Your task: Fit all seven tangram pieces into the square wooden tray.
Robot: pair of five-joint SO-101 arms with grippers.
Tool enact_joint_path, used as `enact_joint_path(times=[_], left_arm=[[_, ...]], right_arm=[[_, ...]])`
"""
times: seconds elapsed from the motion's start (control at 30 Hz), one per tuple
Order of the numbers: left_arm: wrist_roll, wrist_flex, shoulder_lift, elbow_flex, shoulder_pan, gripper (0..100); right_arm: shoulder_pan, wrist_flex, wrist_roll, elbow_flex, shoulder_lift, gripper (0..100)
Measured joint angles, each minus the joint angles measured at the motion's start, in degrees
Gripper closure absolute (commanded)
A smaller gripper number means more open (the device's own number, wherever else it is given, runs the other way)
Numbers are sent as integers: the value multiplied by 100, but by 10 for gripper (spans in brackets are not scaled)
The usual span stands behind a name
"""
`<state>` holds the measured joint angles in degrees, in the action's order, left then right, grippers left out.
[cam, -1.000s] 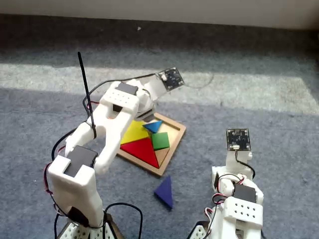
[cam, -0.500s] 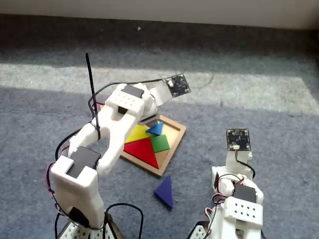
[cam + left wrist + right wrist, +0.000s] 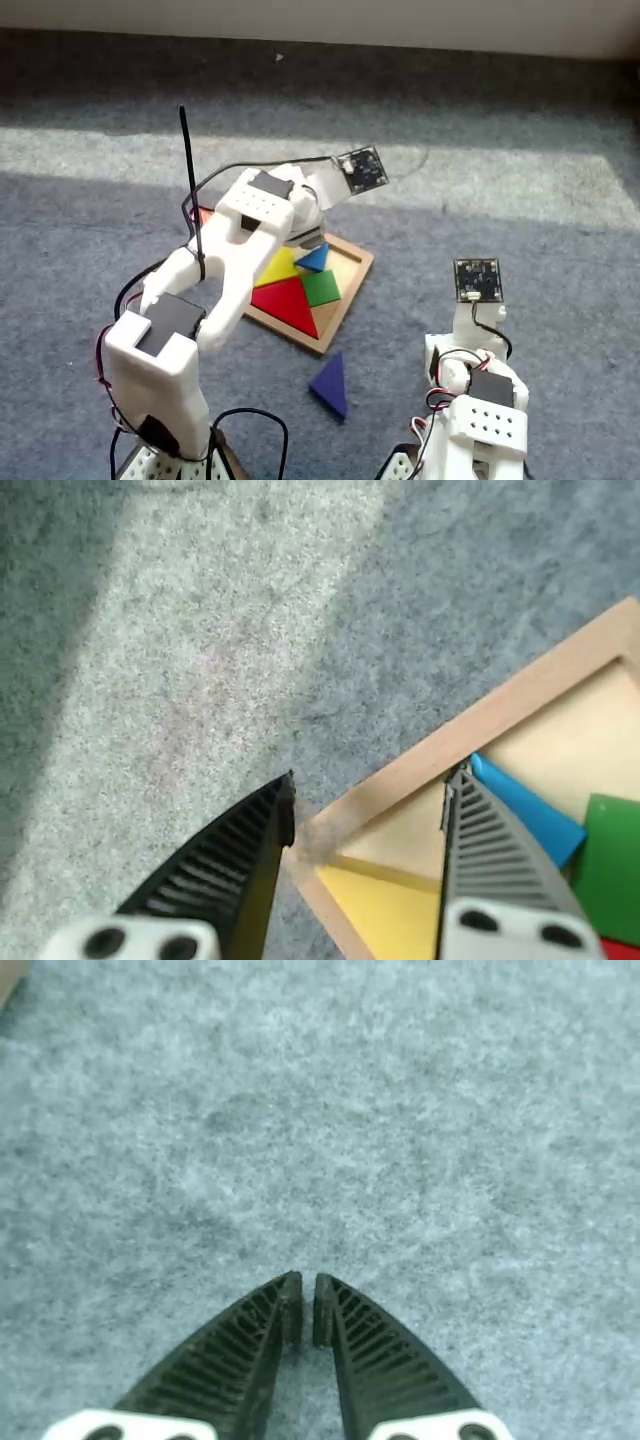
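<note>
A grey-blue carpet (image 3: 520, 250) with a short, nubby pile covers the whole floor in the high view, and a pale band of sunlight crosses the upper part of the frame. Near the centre lies the square wooden tray (image 3: 347, 300), flat, light tan with a raised rim, turned like a diamond so that one corner points toward the lower edge of the frame. Inside it sit smooth, flat painted pieces: a yellow triangle (image 3: 278, 268), a red triangle (image 3: 285, 298) below it, a green square (image 3: 320, 287) to their right and a light blue triangle (image 3: 314, 259) above the square.

A dark blue triangle (image 3: 330, 384) lies on the carpet below the tray, apart from it, its long axis running up and down the frame and its narrow tip toward the tray.

The left gripper (image 3: 372, 780), with ribbed fingers, is spread wide across the tray's rim, one finger over carpet, the other beside the light blue piece. The right gripper (image 3: 303, 1290) is closed and empty over bare carpet.
</note>
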<state>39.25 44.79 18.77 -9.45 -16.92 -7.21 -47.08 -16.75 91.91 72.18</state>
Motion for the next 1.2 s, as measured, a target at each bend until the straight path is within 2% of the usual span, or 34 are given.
enact_joint_path(times=[0.63,0.93,1.07,1.13,1.2], left_arm=[[-141,132,0,0,-299,748],[457,756,-9,18,-299,769],[457,888,-193,9,-281,819],[422,914,-316,0,-255,813],[97,923,-457,0,-176,798]], right_arm=[[0,0,0,0,0,964],[0,0,0,0,0,964],[0,0,0,0,0,964],[0,0,0,0,0,964],[0,0,0,0,0,964]])
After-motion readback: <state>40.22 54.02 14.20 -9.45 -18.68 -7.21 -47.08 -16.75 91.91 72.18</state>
